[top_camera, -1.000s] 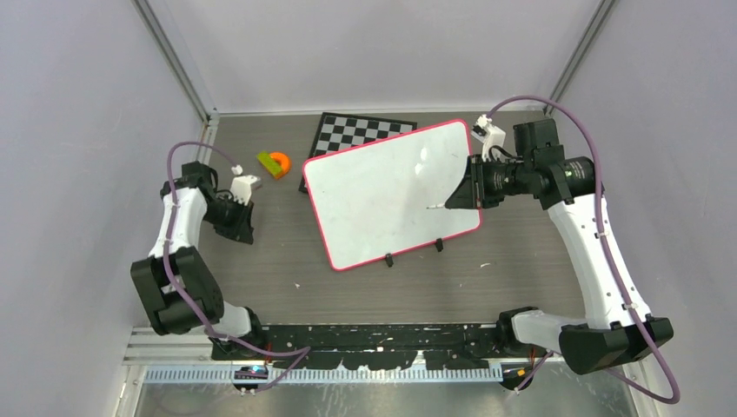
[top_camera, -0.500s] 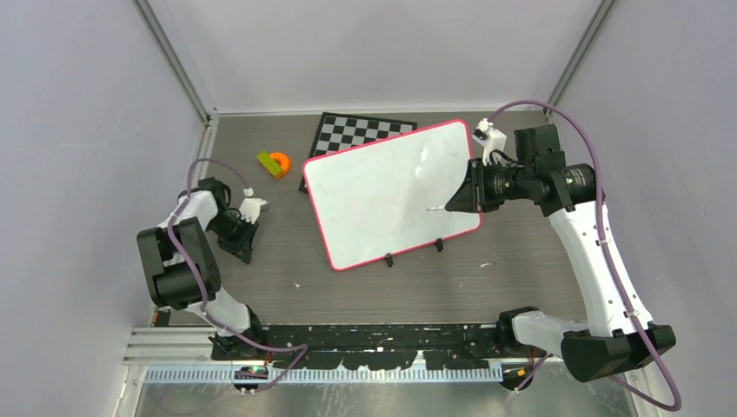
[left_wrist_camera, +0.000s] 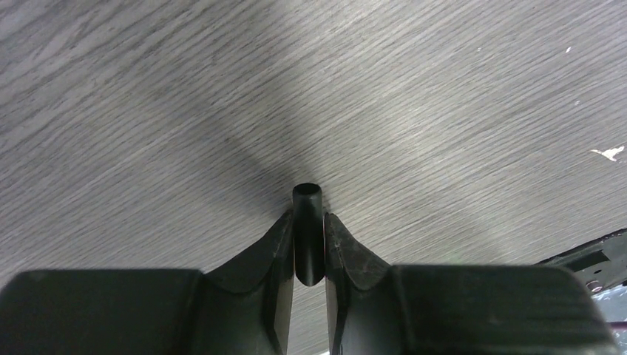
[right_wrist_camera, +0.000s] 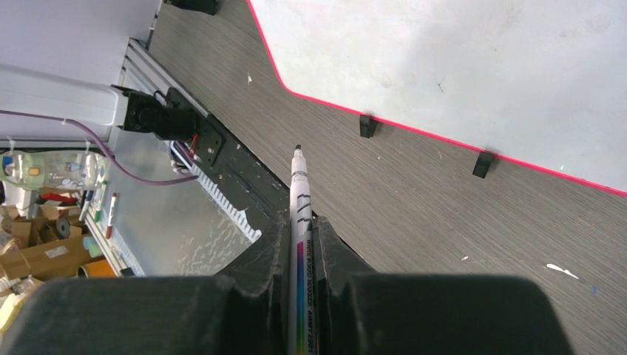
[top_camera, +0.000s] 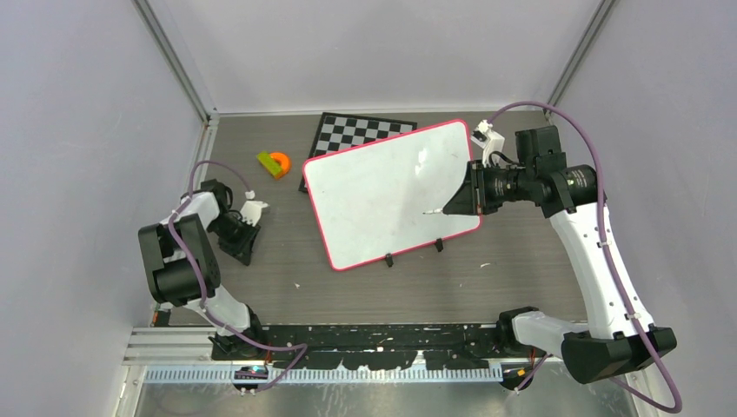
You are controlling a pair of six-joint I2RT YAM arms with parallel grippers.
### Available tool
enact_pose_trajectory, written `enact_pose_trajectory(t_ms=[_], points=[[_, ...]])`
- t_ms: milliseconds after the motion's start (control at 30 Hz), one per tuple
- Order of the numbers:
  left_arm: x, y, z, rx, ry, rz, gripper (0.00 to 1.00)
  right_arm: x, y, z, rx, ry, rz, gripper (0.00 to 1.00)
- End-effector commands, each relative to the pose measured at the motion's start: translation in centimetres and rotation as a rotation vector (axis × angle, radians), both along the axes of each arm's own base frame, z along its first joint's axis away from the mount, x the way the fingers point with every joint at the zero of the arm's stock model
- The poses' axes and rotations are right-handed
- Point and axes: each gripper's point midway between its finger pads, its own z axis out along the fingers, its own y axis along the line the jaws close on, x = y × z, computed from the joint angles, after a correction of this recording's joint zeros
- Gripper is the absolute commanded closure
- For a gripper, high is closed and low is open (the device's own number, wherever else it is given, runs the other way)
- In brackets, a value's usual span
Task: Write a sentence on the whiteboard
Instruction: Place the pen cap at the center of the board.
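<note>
Whiteboard (top_camera: 382, 195): lies on the table (top_camera: 287, 269), from centre toward the far right, its far left corner overlapping a checkerboard (top_camera: 348, 132). The long axis runs left to right, skewed so the right end sits farther away. The long edge with two black clips (top_camera: 389, 259) faces near. The face is white with faint grey smudges.

Right gripper (top_camera: 454, 202): mine, reaching in from the right over the board's near right corner, jaws pinching a marker (right_wrist_camera: 302, 214). The marker is uncapped, its long axis in line with my fingers and its black tip pointing left. The tip does not touch the face.

Left gripper (left_wrist_camera: 309, 222): low over bare table, well left of the board, jaws pinching a short black cap (left_wrist_camera: 308, 248), open end outward.

Change against one second ago: my left arm is folded back, elbow drawn in, gripper a little nearer. Board unmoved; right gripper and marker almost where they were, tip a shade nearer.
</note>
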Motion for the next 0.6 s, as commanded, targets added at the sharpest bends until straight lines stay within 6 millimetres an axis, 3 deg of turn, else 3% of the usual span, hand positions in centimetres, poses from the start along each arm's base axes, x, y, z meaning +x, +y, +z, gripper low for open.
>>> enact_pose_trajectory(t_ms=[0,200,333,433,567], points=[[-0.7,0.4,-2.4,0.022,0.017,-0.029,0.76,-0.4,1.0,1.0,0.061,-0.025,0.045,1.00],[-0.7,0.0,-1.1,-0.009,0.028,-0.051,0.55,-0.5,2.0,0.4,0.051,-0.014,0.090,1.00],[-0.9,-1.1,0.8,-0.056,-0.006,-0.057,0.41,-0.6,2.3,0.2,0.033,-0.037,0.107,1.00],[-0.4,-2.4,3.6,-0.119,-0.073,-0.042,0.27,-0.4,2.7,0.0,0.016,-0.065,0.120,1.00],[1.6,-4.8,9.1,-0.238,-0.208,-0.002,0.23,0.4,3.6,-0.3,-0.030,-0.112,0.131,1.00]])
